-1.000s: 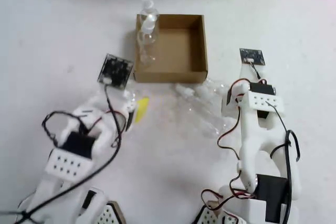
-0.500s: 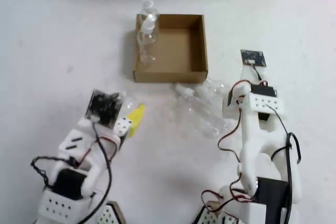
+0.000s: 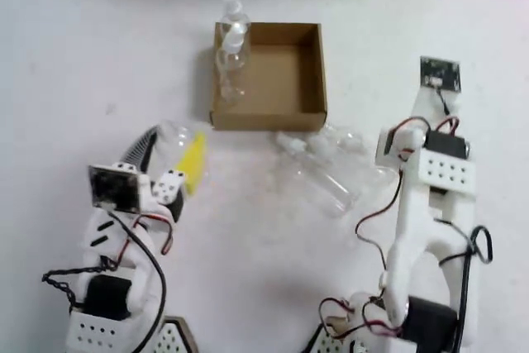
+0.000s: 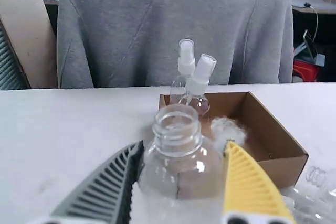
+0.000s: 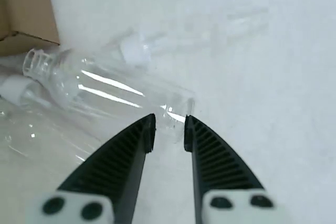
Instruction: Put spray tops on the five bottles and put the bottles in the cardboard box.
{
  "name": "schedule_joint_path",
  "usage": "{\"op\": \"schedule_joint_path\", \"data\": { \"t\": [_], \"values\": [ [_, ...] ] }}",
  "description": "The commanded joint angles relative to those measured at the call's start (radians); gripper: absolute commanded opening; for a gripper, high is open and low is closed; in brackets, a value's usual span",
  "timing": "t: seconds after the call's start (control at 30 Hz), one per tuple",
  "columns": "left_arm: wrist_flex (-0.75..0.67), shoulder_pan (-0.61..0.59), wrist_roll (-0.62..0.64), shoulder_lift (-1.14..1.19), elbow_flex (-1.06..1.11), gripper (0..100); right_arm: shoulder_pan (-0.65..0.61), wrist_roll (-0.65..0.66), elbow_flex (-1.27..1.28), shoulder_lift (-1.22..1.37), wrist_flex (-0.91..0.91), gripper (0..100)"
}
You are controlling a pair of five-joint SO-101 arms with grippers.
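Note:
My left gripper (image 3: 170,153) is shut on a clear bottle (image 4: 178,166) with an open neck and no top, held upright between a grey and a yellow finger (image 4: 247,182), off the table at the front left. The cardboard box (image 3: 307,68) lies at the back centre. Two bottles with spray tops (image 4: 194,69) stand at its far left corner. Several clear bottles (image 3: 331,179) and loose white spray tops (image 3: 289,143) lie in front of the box. My right gripper (image 5: 168,124) hovers over the base of one lying bottle (image 5: 105,90), open only a narrow gap, holding nothing.
The right arm (image 3: 430,167) stands right of the lying bottles. A loose spray top with its tube (image 5: 134,51) lies behind the bottle. A box corner (image 5: 26,9) is close by. A grey-covered chair back (image 4: 173,30) stands behind the table.
The left arm has drawn back toward the table's front with the bottle in its gripper. The right arm has shifted right, away from the lying bottles.

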Motion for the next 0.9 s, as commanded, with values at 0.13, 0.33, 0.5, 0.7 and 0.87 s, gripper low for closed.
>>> {"op": "schedule_joint_path", "data": {
  "t": [0.13, 0.33, 0.5, 0.7, 0.87],
  "values": [
    [-0.035, -0.062, 0.057, -0.021, -0.005, 2, -0.114, 0.427, -0.242, 0.257, 0.010, 17.3],
    [-0.037, -0.058, 0.055, -0.021, 0.005, 2, -0.131, 0.520, -0.353, 0.443, 0.012, 41.7],
    [-0.037, -0.059, 0.054, -0.021, 0.006, 2, -0.182, 0.572, -0.367, 0.499, 0.058, 37.7],
    [-0.101, -0.054, 0.054, -0.021, 0.049, 2, -0.194, 0.569, -0.377, 0.438, 0.099, 28.7],
    [-0.101, -0.054, 0.054, -0.021, 0.049, 2, -0.196, 0.663, -0.405, 0.433, 0.082, 24.7]
  ]
}}
